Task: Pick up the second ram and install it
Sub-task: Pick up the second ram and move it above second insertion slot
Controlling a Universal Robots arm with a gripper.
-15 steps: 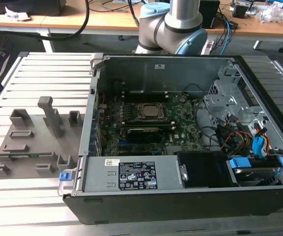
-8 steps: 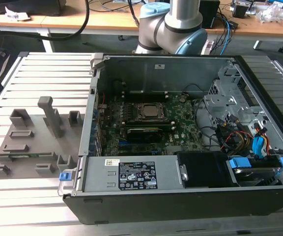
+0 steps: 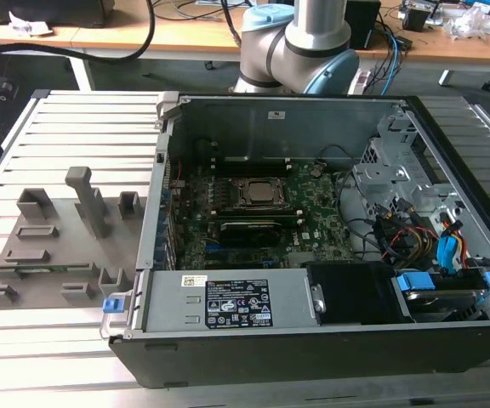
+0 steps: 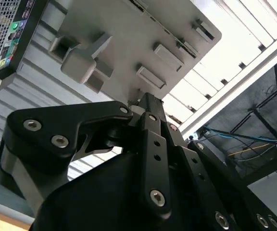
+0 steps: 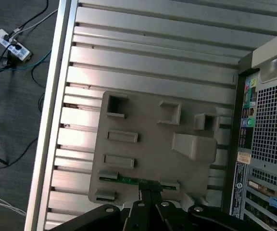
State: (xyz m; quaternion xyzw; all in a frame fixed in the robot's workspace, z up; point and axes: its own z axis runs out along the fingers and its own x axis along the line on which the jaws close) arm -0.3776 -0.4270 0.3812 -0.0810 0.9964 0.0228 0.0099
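The second ram (image 3: 45, 270) is a thin green stick lying in a slot along the front edge of the grey fixture tray (image 3: 58, 246), at the exterior view's left. In the first wrist view the ram (image 5: 125, 181) shows on the tray (image 5: 143, 120) far below my gripper (image 5: 149, 193). Its black fingers meet at the tips with nothing between them. In the second wrist view the gripper (image 4: 145, 98) hangs over the same tray (image 4: 129, 29).
An open computer case (image 3: 313, 127) stands at the exterior view's right, with the green motherboard (image 3: 317, 223) and CPU socket (image 3: 258, 194) inside. The arm's base (image 3: 300, 42) rises behind it. The ribbed aluminium table (image 3: 83, 119) carries both; cables lie on the floor (image 5: 13, 48).
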